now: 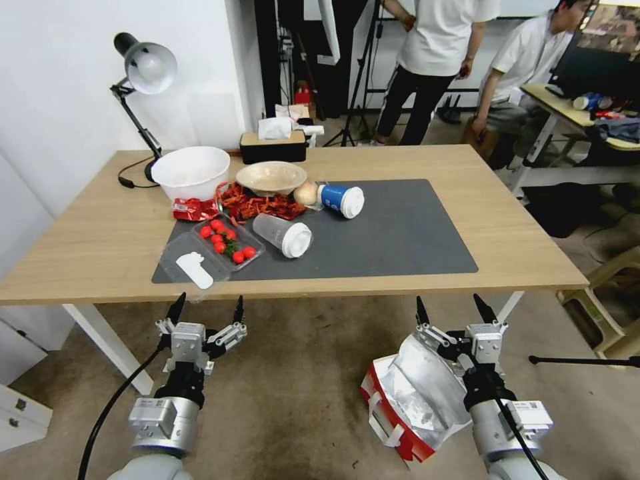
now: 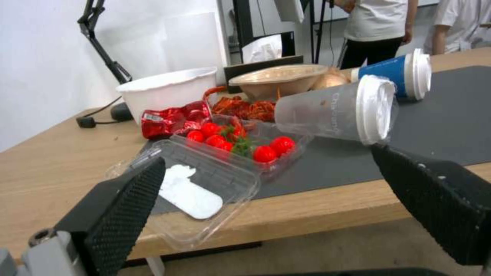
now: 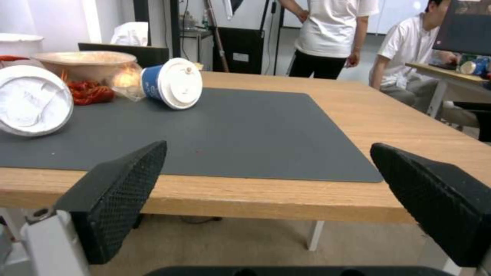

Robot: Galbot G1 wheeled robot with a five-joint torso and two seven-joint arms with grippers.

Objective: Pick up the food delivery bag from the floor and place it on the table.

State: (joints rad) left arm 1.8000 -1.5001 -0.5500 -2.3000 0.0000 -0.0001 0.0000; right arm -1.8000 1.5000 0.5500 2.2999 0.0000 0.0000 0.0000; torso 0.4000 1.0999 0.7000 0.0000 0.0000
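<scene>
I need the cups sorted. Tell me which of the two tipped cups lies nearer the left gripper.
The clear plastic cup with the white lid, lying beside the tomato box. The blue cup lies farther back on the grey mat, away from the left gripper.

Silver arms, black-fingered grippers, black cables

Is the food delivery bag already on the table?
No, the food delivery bag sits on the floor beside the right gripper, below the table.

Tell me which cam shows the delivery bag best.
Head view: the delivery bag lies on the floor under the right gripper, foil lining up. Both wrist views look over the table instead.
</scene>
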